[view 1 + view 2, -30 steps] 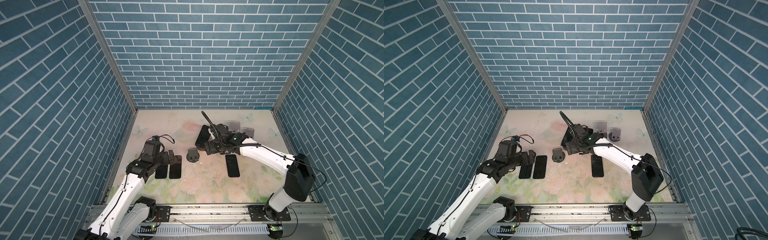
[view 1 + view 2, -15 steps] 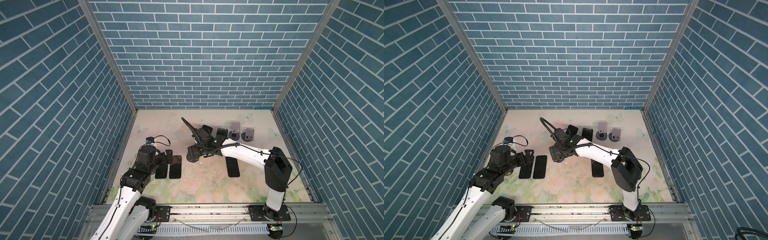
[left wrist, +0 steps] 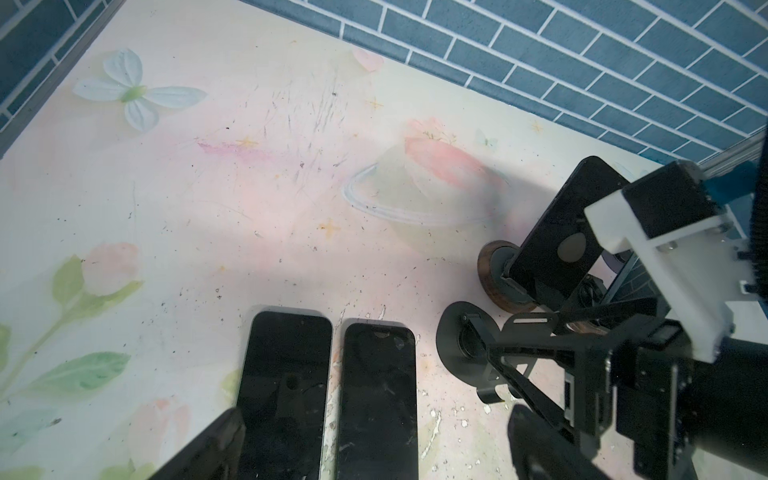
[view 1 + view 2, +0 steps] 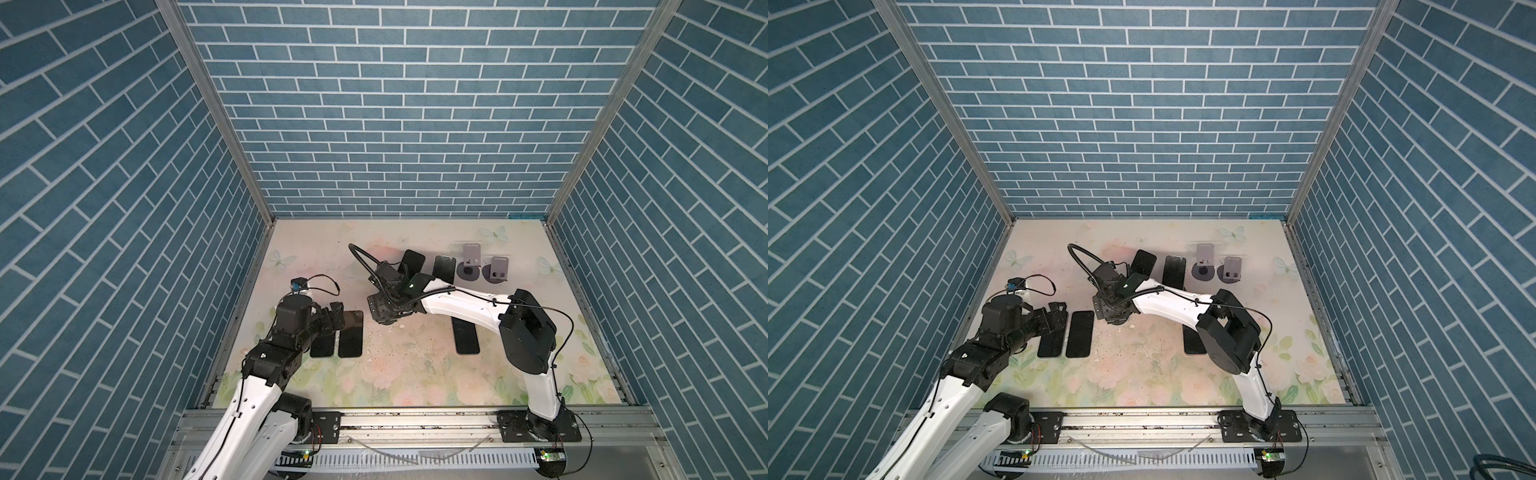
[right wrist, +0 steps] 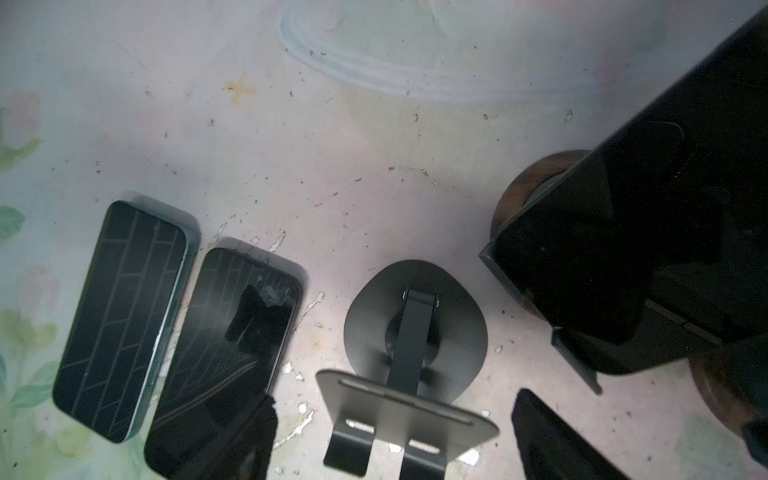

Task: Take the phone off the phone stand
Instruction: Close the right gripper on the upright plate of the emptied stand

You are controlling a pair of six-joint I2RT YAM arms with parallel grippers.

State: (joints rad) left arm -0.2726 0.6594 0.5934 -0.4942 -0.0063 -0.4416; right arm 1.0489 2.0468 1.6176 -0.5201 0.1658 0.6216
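Phone (image 3: 555, 226) to be taken off leans tilted on a stand with a wooden foot (image 3: 488, 266), behind the middle of the worktop (image 4: 415, 374).

From the left: the left hand (image 4: 333, 319) hangs wide open and empty above a first flat phone (image 3: 286, 374) and a second flat phone (image 3: 376, 386). I think it has no part in this step.

Next comes an empty dark stand (image 5: 409, 345). The right hand (image 5: 395, 401) hovers directly over it, with its fingers (image 5: 552, 436) apart and holding nothing, so it is one place too far left.

In my judgement it should first go sideways to the right, high enough to pass the empty stand. Then it should turn so the fingers meet the two long edges of the phone near its upper half. It should close gently and lift along the slope of the back rest until the lower lip is clear. A straight pull forward could tip the stand.

Just beside it on the right stands another phone (image 4: 444, 268), so the outer finger needs care.
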